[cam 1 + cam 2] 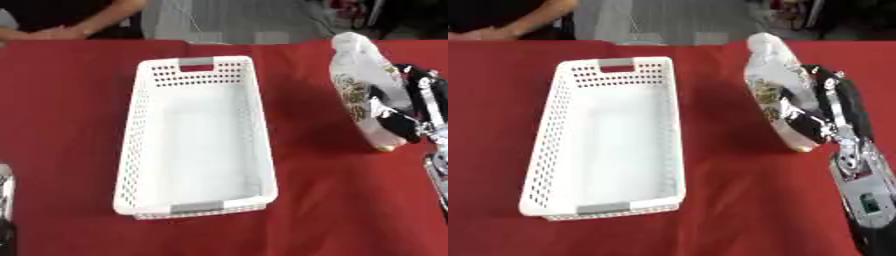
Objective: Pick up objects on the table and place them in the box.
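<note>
Box (198, 140): white perforated basket, grey handles; on the red tablecloth (79, 125), left of centre; nothing inside
Bag (776, 85): white, printed pattern; upright, right of the box, apart from it
Right hand (815, 117): fingers curled round the bag's side
Left hand (5, 200): lower left edge; fingers cannot be told

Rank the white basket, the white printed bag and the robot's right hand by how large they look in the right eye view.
1. White basket, by far the largest.
2. White printed bag, standing upright on the red cloth.
3. Right hand, fingers curled round the bag's lower part; only partly visible, so its rank is unsure.
</note>
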